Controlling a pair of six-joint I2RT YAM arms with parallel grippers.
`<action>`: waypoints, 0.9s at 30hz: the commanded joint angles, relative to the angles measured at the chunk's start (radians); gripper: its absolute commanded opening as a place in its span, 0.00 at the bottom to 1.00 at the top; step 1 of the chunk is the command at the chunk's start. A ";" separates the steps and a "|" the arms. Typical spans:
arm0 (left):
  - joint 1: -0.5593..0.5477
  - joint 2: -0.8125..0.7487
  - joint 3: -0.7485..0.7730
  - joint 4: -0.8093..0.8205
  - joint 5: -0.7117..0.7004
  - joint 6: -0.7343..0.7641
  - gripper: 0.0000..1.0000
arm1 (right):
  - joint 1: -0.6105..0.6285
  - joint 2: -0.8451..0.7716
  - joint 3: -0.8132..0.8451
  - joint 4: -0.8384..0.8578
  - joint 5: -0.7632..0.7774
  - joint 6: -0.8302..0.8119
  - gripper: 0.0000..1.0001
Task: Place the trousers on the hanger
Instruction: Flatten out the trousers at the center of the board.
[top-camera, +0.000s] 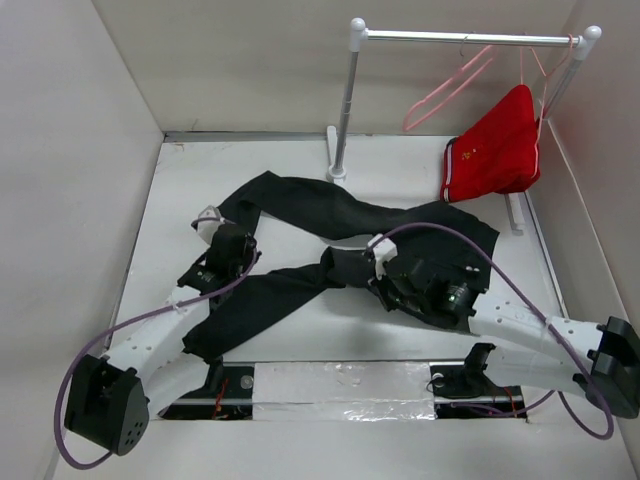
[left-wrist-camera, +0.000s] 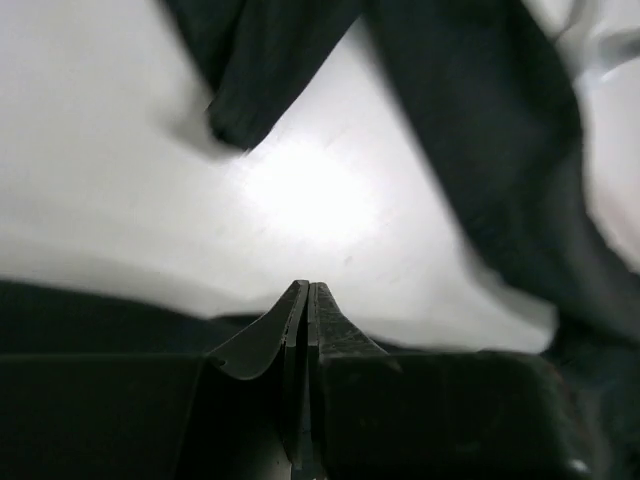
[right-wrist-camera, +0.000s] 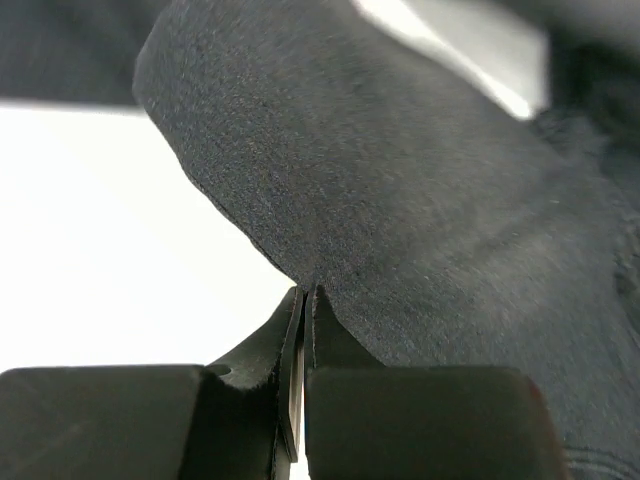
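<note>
Closest to me, at six o'clock, both arm bases are sitting at the near edge of the worktop (top-camera: 330, 335), and the arms are reaching toward twelve. At about nine o'clock, the left tool (left-wrist-camera: 307, 288) is hanging low over one leg of the trousers (top-camera: 330, 215). Its jaws are closed but for a slight gap. The wrist view is showing bare worktop past the tips and no cloth between them, so I am judging that it is holding nothing.

Near the centre, the right tool (right-wrist-camera: 306, 292) is also closed, and a fold of dark cloth is rising straight off its tips. I am reading that as a pinch on the trousers close to where the two legs meet, a sensible spot for lifting them to drape evenly.

Beyond the tools, the trousers are lying flat, with the legs splaying toward ten and seven o'clock and the waist pointing to three.

Farthest off, at one o'clock, the hanger (top-camera: 447, 88) is hanging empty from the rail (top-camera: 460, 37), well apart from the trousers and beside the red shorts (top-camera: 497, 150). I am judging the task barely begun.
</note>
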 joint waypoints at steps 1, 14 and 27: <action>0.025 -0.032 0.100 -0.027 -0.129 0.057 0.00 | 0.112 -0.051 0.063 -0.181 -0.041 0.046 0.00; 0.177 0.161 0.102 0.191 -0.039 -0.043 0.57 | 0.194 -0.048 0.143 -0.294 0.137 0.095 0.52; 0.414 0.485 0.180 0.368 0.065 -0.126 0.52 | 0.085 0.047 0.221 0.016 0.011 -0.109 0.00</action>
